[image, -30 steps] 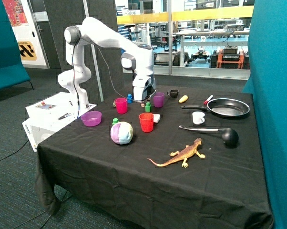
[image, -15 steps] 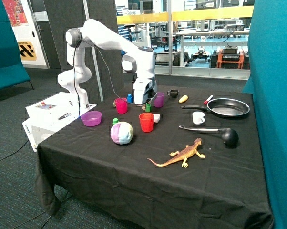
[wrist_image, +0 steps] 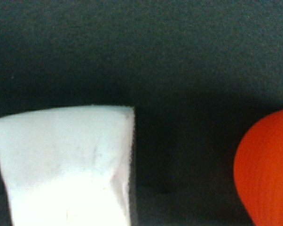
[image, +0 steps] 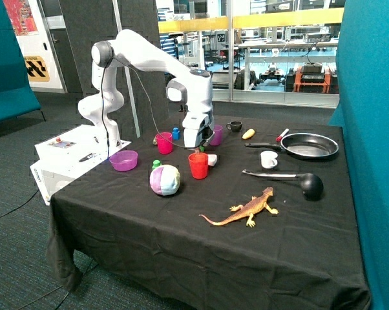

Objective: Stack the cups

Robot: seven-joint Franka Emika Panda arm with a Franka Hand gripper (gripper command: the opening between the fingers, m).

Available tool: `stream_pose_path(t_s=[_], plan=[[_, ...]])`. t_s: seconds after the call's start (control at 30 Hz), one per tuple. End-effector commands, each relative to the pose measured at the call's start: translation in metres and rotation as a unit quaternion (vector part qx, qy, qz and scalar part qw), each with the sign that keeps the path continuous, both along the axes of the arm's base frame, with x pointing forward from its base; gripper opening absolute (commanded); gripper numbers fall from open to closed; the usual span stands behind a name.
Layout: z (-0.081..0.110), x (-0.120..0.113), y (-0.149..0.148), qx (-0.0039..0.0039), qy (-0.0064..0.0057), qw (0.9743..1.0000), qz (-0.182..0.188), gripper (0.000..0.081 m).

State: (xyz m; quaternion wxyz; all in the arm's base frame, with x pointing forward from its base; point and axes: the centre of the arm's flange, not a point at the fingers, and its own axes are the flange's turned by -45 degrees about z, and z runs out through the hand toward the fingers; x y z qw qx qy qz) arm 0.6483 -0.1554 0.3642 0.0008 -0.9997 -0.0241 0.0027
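Three cups stand apart on the black cloth. The red cup (image: 198, 165) is nearest the table's front, and its curved side (wrist_image: 268, 169) fills one edge of the wrist view. Behind it stand the magenta cup (image: 164, 143) and the translucent purple cup (image: 216, 134), the latter partly hidden by the arm. My gripper (image: 195, 146) hangs between those two, just behind the red cup and well above the cloth. It holds nothing that I can see.
A white block (image: 212, 159) lies beside the red cup and looms large in the wrist view (wrist_image: 66, 165). Around them are a purple bowl (image: 124, 160), a pastel ball (image: 165, 179), a toy lizard (image: 245, 209), a ladle (image: 291, 177), a frying pan (image: 309, 146) and a white mug (image: 269, 159).
The gripper has moved forward from between the magenta and purple cups toward the red cup, and has come lower. The cups have not moved.
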Motion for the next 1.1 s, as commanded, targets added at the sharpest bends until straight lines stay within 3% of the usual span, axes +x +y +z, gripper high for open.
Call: stream_pose_path(t_s=[0.0,0.5,0.57,0.67,0.73,1.07], plan=[[-0.014,0.002,0.0,-0.00073,-0.0028,1.0,0.006,0.0449],[-0.028,0.0,-0.001,-0.00074,-0.0028,1.0,0.002,0.0395],[-0.029,0.0,-0.002,-0.00075,-0.0028,1.0,0.0,0.0347],[-0.03,0.0,-0.001,-0.00075,-0.0028,1.0,-0.001,0.0101],[-0.03,0.0,-0.001,-0.00075,-0.0028,1.0,-0.001,0.0025],[-0.028,0.0,0.0,-0.00076,-0.0028,1.0,-0.004,0.0]])
